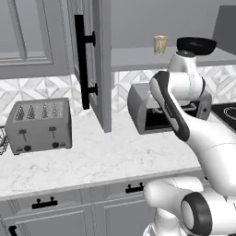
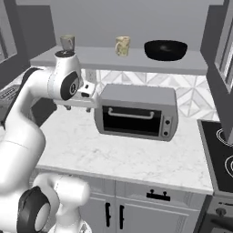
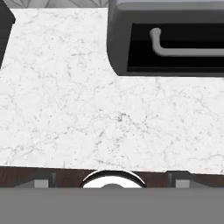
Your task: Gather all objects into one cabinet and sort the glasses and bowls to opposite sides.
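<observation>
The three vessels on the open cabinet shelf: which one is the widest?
The black bowl, at the right end of the shelf. It is wide and shallow; the yellowish tumbler and the grey cup to its left are narrow and upright.

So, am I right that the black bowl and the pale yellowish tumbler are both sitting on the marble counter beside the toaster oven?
Not quite: they are not on the counter. The black bowl and the pale yellowish tumbler both stand on the open cabinet shelf above the toaster oven, the bowl to the tumbler's right. The right base view shows this most clearly.
</observation>
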You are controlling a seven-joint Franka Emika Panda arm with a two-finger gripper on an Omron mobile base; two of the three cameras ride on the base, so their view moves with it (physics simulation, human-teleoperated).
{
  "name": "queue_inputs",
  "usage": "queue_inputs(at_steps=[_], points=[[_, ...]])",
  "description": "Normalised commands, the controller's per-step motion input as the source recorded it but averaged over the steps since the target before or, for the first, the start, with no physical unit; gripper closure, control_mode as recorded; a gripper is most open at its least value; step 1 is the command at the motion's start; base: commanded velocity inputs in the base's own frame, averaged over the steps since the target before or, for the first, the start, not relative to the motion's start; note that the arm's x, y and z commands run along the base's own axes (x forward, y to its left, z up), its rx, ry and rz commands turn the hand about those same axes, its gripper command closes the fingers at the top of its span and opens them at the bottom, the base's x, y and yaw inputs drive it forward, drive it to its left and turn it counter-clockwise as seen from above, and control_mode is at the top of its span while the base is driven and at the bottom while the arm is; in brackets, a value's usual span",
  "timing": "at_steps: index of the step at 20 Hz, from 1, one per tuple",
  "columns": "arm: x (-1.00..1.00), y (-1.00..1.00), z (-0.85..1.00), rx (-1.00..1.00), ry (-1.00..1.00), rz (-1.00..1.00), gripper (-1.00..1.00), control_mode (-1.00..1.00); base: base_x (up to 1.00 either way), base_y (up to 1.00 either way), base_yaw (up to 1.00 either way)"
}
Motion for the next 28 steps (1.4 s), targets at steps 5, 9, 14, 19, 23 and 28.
queue_inputs(at_steps=[5, 9, 14, 19, 23, 28], points=[[0.00, 0.00, 0.00, 0.00, 0.00, 0.00, -1.00, 1.00, -0.85, 0.00, -0.03], [0.00, 0.00, 0.00, 0.00, 0.00, 0.00, -1.00, 1.00, -0.96, 0.00, -0.05], [0.00, 0.00, 0.00, 0.00, 0.00, 0.00, -1.00, 1.00, -0.92, -0.04, -0.05], [0.00, 0.00, 0.00, 0.00, 0.00, 0.00, -1.00, 1.00, -0.69, -0.40, -0.06], [0.00, 0.00, 0.00, 0.00, 0.00, 0.00, -1.00, 1.00, -0.64, -0.69, -0.05], [0.00, 0.00, 0.00, 0.00, 0.00, 0.00, -1.00, 1.00, -0.58, -0.89, -0.03]])
